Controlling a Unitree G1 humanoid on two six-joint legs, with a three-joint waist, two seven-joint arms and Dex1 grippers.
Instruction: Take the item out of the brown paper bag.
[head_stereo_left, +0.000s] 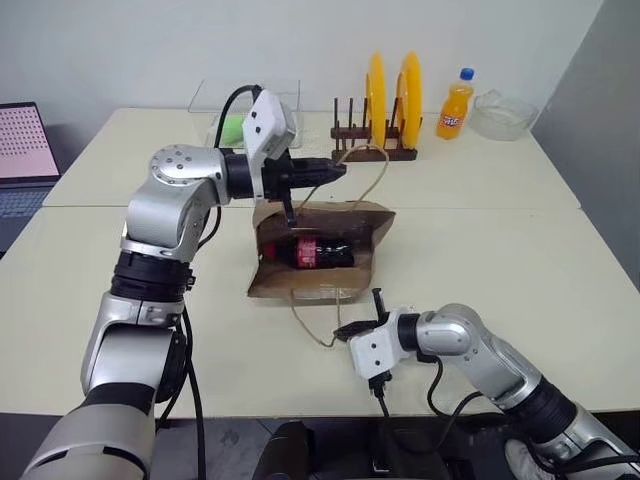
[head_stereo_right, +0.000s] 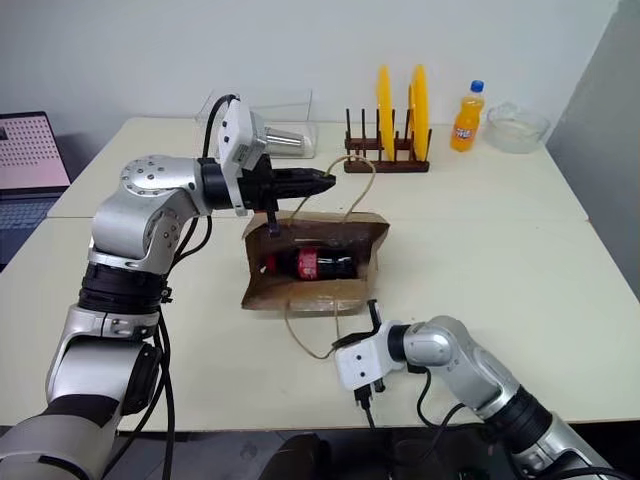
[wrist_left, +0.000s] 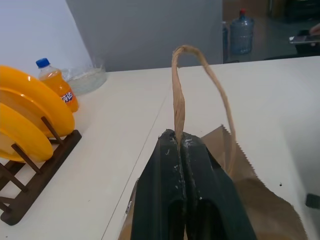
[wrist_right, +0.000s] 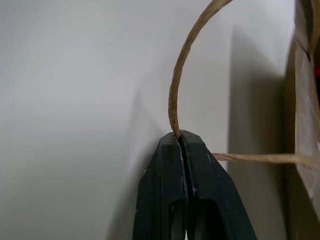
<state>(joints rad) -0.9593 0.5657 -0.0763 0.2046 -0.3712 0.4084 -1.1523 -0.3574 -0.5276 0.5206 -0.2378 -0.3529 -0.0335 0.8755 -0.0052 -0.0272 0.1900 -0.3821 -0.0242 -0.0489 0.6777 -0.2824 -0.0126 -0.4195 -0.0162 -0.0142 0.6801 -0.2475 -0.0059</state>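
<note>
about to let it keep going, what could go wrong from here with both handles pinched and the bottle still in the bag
1. The left gripper is shut on the upper handle, lifting the bag's top wall; the thin loop could tear or slip.
2. The right gripper pinches the lower handle at its very tip, so a small pull could free it and let the brown paper bag slide.
3. The cola bottle lies on its side inside; with both jaws busy, tilting could roll it out.

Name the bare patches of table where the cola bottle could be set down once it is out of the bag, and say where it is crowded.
Free: the table right of the brown paper bag, and the strip between bag and plate rack. Crowded: the bag's mouth, where the left gripper and right gripper pinch its handles around the cola bottle.
</note>
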